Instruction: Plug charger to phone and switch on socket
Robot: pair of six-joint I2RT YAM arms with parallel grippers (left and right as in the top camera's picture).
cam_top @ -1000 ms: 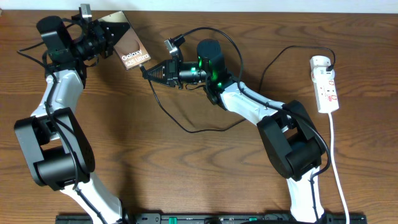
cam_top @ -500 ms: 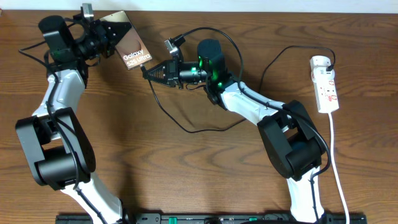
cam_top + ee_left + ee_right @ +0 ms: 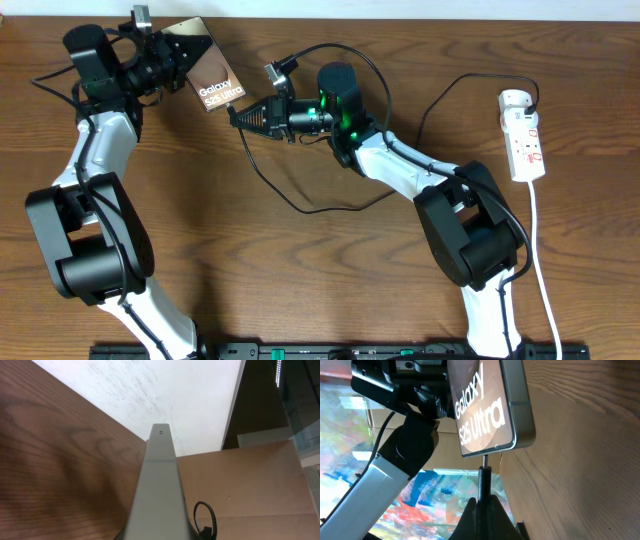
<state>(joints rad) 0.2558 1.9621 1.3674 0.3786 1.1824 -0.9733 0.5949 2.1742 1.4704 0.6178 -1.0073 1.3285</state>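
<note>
Barely any change over the last second: my left pincer (image 3: 178, 58) only nudged, still clamped on the flat bronze-brown phone with white Galaxy lettering (image 3: 212, 80), held up off the wooden table (image 3: 300, 290). My right pincer (image 3: 484, 505) stays closed on the small black plug tip of the thin black charger cable (image 3: 483, 472), lined up right at the phone's short edge, not seated as far as I can tell. So insertion is still pending, and the narrow white power strip socket (image 3: 524, 135) lies well apart, untouched.

Overhead view: bright, even, warm light, with soft shadows on the counter (image 3: 300, 290). Left wrist view: the phone (image 3: 157, 495) edge is blurred close up, and the white surface behind is washed out. Right wrist view: sharp lettering, brightly lit wood.
</note>
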